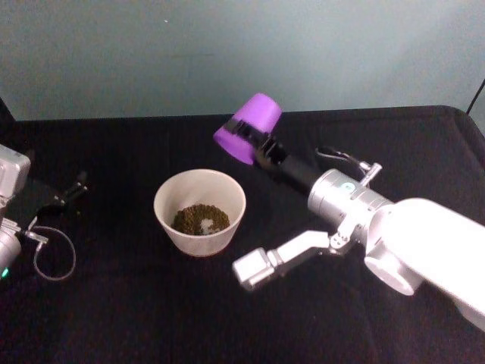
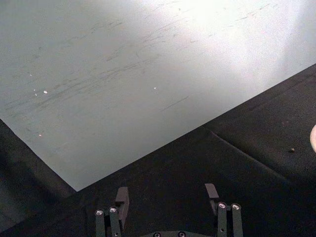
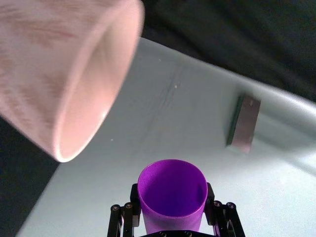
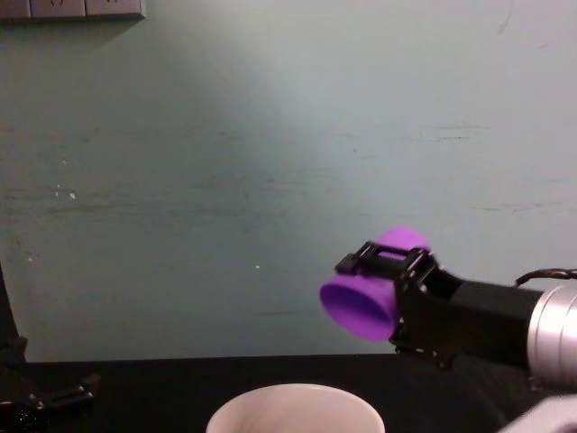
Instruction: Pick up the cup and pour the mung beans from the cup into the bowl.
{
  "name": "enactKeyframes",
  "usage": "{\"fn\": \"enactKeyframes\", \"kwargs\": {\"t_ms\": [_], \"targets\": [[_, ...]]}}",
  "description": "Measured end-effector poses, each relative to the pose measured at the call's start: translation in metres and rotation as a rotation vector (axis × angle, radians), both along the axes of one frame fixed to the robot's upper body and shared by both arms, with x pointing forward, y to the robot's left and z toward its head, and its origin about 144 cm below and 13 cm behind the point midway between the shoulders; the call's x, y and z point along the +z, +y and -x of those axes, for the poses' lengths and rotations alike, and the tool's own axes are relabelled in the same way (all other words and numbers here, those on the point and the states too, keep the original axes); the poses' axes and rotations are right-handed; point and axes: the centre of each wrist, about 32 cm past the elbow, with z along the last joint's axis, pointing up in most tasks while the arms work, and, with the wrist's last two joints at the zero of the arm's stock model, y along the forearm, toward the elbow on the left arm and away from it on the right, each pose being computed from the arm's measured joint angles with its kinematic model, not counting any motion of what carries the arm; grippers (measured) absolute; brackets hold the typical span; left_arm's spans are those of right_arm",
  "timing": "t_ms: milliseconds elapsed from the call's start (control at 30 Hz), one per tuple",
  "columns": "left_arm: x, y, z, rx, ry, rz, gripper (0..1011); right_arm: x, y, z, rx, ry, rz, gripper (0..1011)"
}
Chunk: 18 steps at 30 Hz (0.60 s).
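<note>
One right gripper (image 1: 254, 140), one cup (image 1: 248, 127), one bowl (image 1: 199, 231), beans (image 1: 200, 219)

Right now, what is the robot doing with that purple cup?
The robot's right pincer is shut on the purple cup and holds it in the air, tipped over on its side above and behind the bowl. The cup looks empty inside, and the mung beans lie in a heap at the bottom of the bowl, so the pouring looks done. The left pincer is open and rests idle on the black table, far to the left.
</note>
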Motion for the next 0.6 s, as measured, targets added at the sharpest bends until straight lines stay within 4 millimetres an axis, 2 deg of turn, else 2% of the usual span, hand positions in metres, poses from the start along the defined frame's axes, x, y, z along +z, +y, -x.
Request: {"fn": "enactKeyframes", "kwargs": {"t_ms": [200, 300, 333, 433, 600], "targets": [[0.000, 0.000, 0.000, 0.000, 0.000, 0.000, 1000, 0.013, -0.012, -0.003, -0.045, 0.286, -0.390, 735], [0.000, 0.000, 0.000, 0.000, 0.000, 0.000, 1000, 0.020, -0.023, -0.006, -0.055, 0.455, -0.642, 735], [0.000, 0.000, 0.000, 0.000, 0.000, 0.000, 1000, 0.025, -0.030, -0.009, -0.057, 0.549, -0.795, 735], [0.000, 0.000, 0.000, 0.000, 0.000, 0.000, 1000, 0.031, -0.041, -0.012, -0.060, 0.686, -1.028, 735], [0.000, 0.000, 0.000, 0.000, 0.000, 0.000, 1000, 0.036, -0.052, -0.016, -0.074, 0.826, -1.246, 735]]}}
